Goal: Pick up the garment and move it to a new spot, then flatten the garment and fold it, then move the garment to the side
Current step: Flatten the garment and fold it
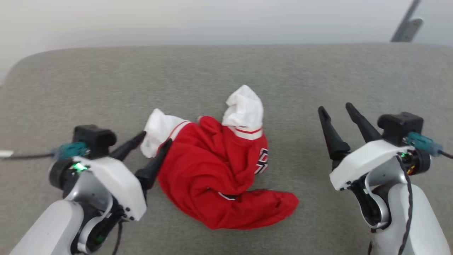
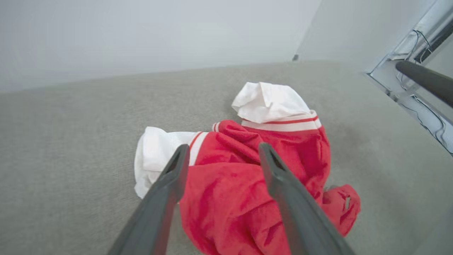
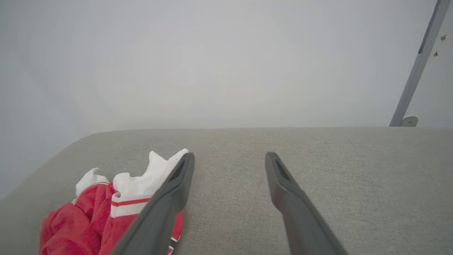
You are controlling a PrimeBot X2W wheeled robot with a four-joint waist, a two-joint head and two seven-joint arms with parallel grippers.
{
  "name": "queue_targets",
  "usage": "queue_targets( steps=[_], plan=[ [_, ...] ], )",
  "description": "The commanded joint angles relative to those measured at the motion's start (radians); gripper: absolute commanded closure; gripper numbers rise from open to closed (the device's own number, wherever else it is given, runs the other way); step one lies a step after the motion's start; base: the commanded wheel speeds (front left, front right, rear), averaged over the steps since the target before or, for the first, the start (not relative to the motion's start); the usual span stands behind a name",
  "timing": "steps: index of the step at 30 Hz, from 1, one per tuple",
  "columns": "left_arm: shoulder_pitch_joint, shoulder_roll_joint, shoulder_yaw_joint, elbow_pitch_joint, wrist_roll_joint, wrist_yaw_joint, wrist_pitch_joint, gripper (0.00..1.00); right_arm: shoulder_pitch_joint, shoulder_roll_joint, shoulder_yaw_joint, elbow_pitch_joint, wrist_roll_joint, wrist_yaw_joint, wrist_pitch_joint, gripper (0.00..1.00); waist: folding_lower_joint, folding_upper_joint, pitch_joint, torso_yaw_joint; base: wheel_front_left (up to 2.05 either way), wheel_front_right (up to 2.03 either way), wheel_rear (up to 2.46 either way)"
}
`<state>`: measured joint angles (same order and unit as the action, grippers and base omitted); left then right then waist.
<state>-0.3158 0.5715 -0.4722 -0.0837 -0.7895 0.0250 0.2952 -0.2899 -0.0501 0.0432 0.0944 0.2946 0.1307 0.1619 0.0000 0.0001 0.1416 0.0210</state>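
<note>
Left claw [image 1: 155,137] spread apart, I have the garment [image 1: 208,170] crumpled right at its tips, soft, light, limp cloth I would pinch at the white sleeve [image 1: 159,129] nearest that claw, on the grey surface [image 1: 70,88], my right claw [image 1: 334,106] likewise agape, well apart beyond it.

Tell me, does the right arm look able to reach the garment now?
Probably yes. The right gripper stands open beside the garment, apart from it, and nothing lies between them on the grey cushion.
</note>
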Motion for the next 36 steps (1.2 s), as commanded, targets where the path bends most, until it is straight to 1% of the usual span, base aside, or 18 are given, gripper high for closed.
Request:
queue_targets(
  steps=[1, 7, 11, 15, 18, 19, 24, 27, 30, 31, 32, 33, 36],
  plan=[
    [0.022, 0.005, 0.013, 0.003, 0.030, 0.006, -0.048, 0.00, -0.013, -0.004, 0.007, 0.005, -0.010, 0.000, 0.015, 0.00, 0.0000, -0.0001, -0.012, 0.034, 0.00, 0.00, 0.00],
    [0.075, -0.007, 0.069, 0.041, 0.093, 0.038, -0.249, 0.00, -0.060, -0.022, 0.033, 0.043, -0.004, 0.000, 0.082, 0.00, 0.0000, -0.0001, -0.014, 0.107, 0.00, 0.00, 0.00],
    [0.108, -0.031, 0.102, 0.070, 0.114, 0.067, -0.373, 0.00, -0.102, -0.045, 0.048, 0.094, -0.007, 0.000, 0.140, 0.00, 0.0000, -0.0001, -0.011, 0.159, 0.00, 0.00, 0.00],
    [0.148, -0.057, 0.127, 0.090, 0.126, 0.092, -0.470, 0.00, -0.151, -0.062, 0.056, 0.159, -0.012, 0.000, 0.211, 0.00, 0.0000, -0.0001, -0.008, 0.213, 0.00, 0.00, 0.00],
    [0.170, -0.081, 0.140, 0.097, 0.131, 0.108, -0.513, 0.00, -0.186, -0.076, 0.056, 0.211, -0.023, 0.000, 0.273, 0.00, 0.0000, -0.0001, -0.007, 0.252, 0.00, 0.00, 0.00],
    [0.178, -0.088, 0.143, 0.099, 0.135, 0.107, -0.523, 0.00, -0.197, -0.086, 0.061, 0.225, -0.037, 0.000, 0.293, 0.00, 0.0000, -0.0001, -0.006, 0.265, 0.00, 0.00, 0.00],
    [0.210, -0.125, 0.178, 0.117, 0.152, 0.116, -0.555, 0.00, -0.241, -0.099, 0.050, 0.313, -0.071, 0.000, 0.396, 0.00, 0.0000, -0.0001, -0.004, 0.311, 0.00, 0.00, 0.00],
    [0.228, -0.151, 0.213, 0.129, 0.154, 0.106, -0.560, 0.00, -0.266, -0.098, 0.053, 0.361, -0.078, 0.000, 0.442, 0.00, 0.0000, -0.0001, -0.001, 0.329, 0.00, 0.00, 0.00],
    [0.248, -0.191, 0.257, 0.116, 0.175, 0.097, -0.561, 0.00, -0.290, -0.102, 0.056, 0.412, -0.089, 0.000, 0.474, 0.00, 0.0000, -0.0001, 0.004, 0.340, 0.00, 0.00, 0.00],
    [0.257, -0.205, 0.273, 0.114, 0.185, 0.089, -0.562, 0.00, -0.299, -0.107, 0.073, 0.426, -0.098, 0.000, 0.484, 0.00, 0.0000, -0.0001, 0.005, 0.343, 0.00, 0.00, 0.00],
    [0.266, -0.221, 0.289, 0.113, 0.193, 0.083, -0.562, 0.00, -0.308, -0.105, 0.078, 0.441, -0.094, 0.000, 0.493, 0.36, 0.0000, -0.0001, 0.006, 0.345, 0.00, 0.00, 0.00],
    [0.271, -0.234, 0.306, 0.112, 0.203, 0.076, -0.562, 0.00, -0.320, -0.100, 0.073, 0.452, -0.087, 0.000, 0.491, 1.00, 0.0000, -0.0001, 0.008, 0.346, 0.00, 0.00, 0.00],
    [0.290, -0.278, 0.354, 0.114, 0.225, 0.048, -0.561, 0.00, -0.341, -0.105, 0.078, 0.477, -0.092, 0.000, 0.476, 1.00, 0.0000, -0.0001, 0.009, 0.346, 0.00, 0.00, 0.00]
  ],
)
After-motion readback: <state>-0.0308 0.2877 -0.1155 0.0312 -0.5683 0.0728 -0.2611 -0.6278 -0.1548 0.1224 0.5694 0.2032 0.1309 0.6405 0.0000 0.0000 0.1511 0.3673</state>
